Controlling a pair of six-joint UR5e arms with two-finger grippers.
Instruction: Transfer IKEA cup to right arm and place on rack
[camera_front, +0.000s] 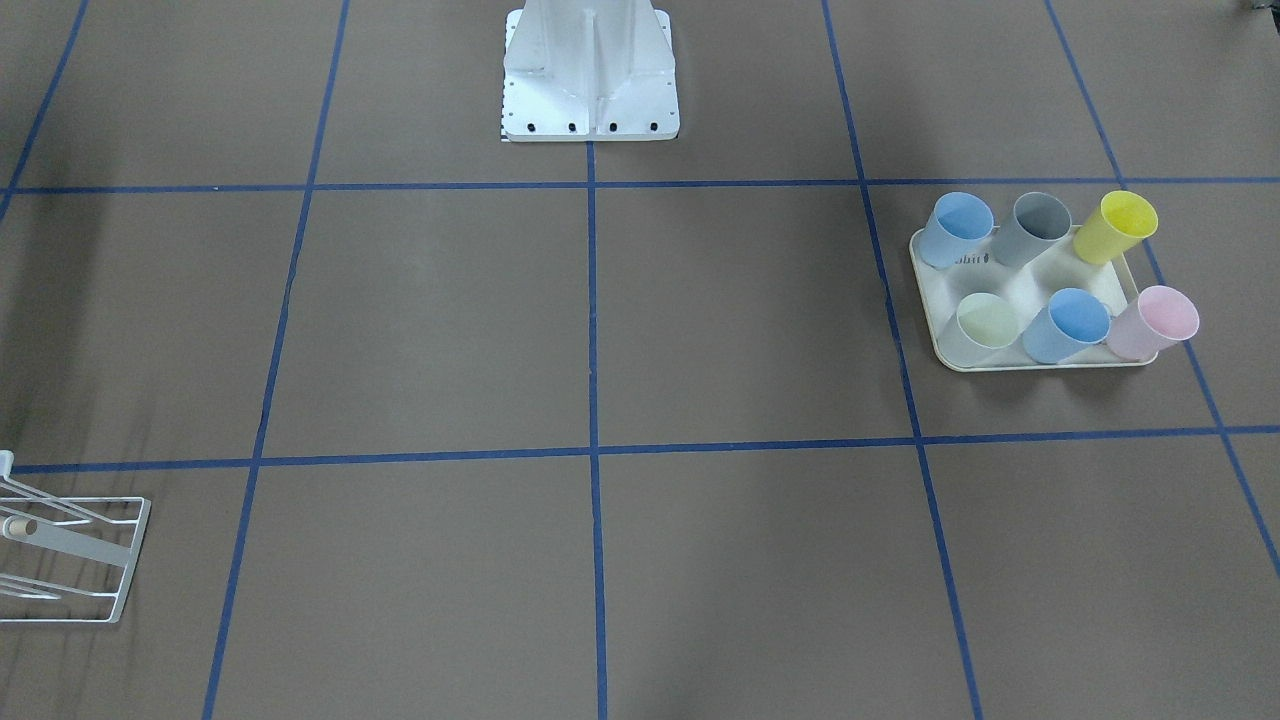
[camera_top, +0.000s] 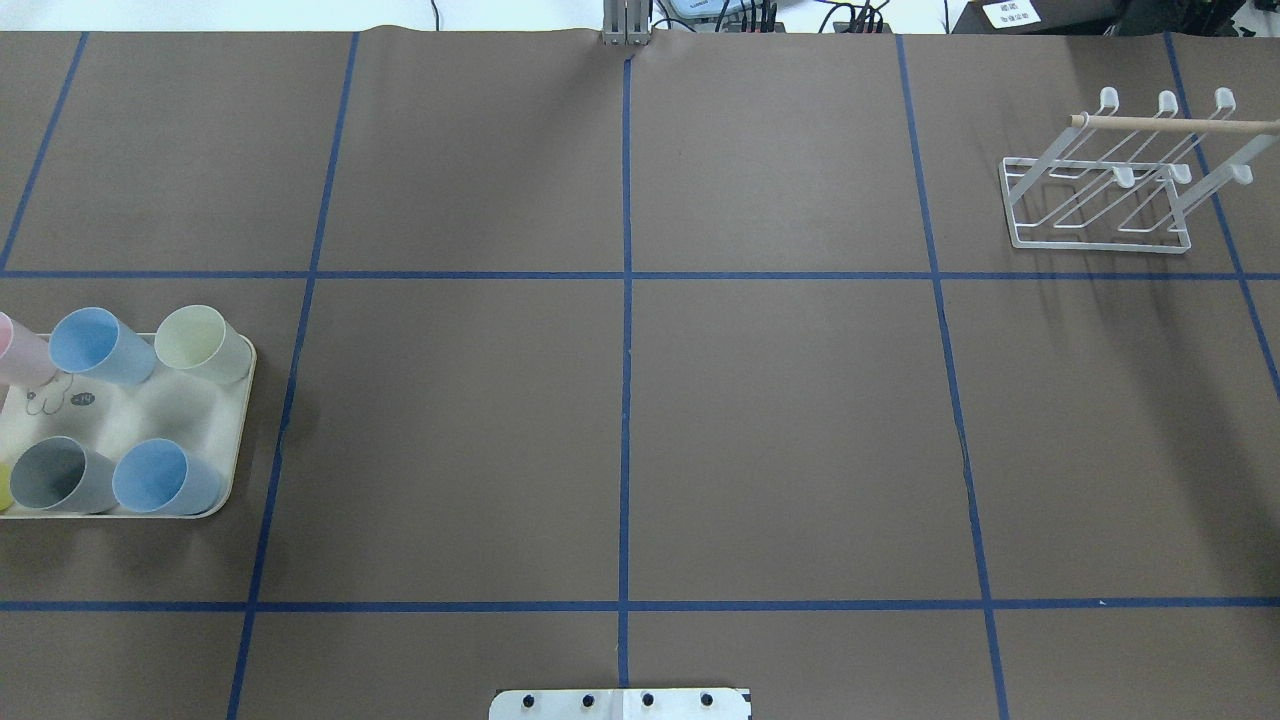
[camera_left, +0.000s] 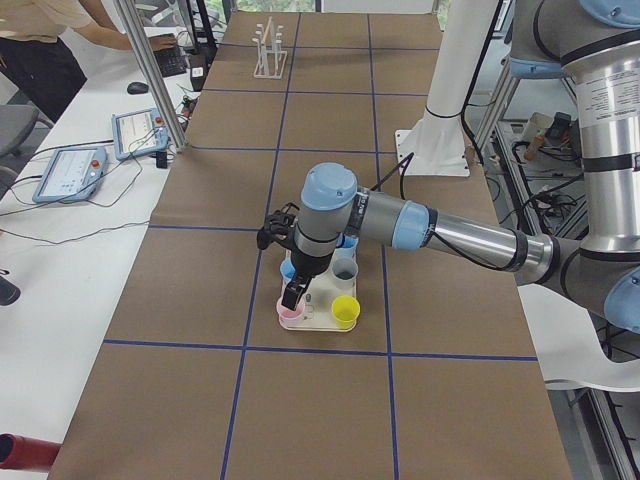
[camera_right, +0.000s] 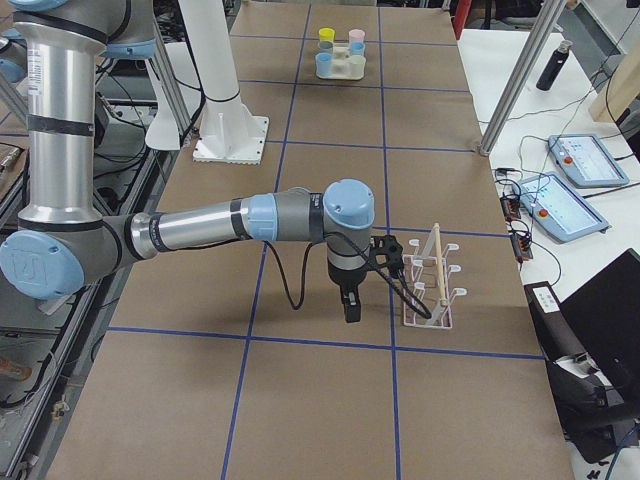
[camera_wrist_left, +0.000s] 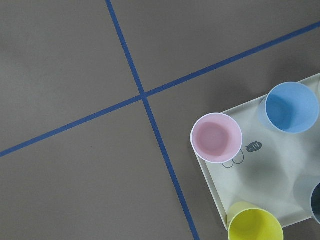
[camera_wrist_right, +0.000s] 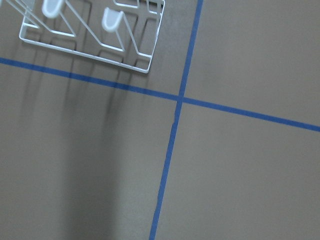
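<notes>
One light, stiff, likely slick pink cup (camera_wrist_left: 216, 138), right of centre, suits a rim-wall pinch; whether the left gripper (camera_left: 292, 298) is open I cannot tell.

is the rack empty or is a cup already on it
Empty. In the overhead view the rack shows only its bare white prongs and wooden dowel; no cup hangs on it.

The brown tabletop (camera_top: 780, 430) is marked into a grid by blue tape lines (camera_top: 627, 400). A cream tray (camera_wrist_left: 270, 170) with a small rabbit doodle lies near one end, just beside a tape crossing. On a second, white tabletop (camera_left: 60, 270) alongside, two control tablets (camera_left: 70, 172) lie among cables, and a person (camera_left: 40, 55) leans in at its far end.
</notes>
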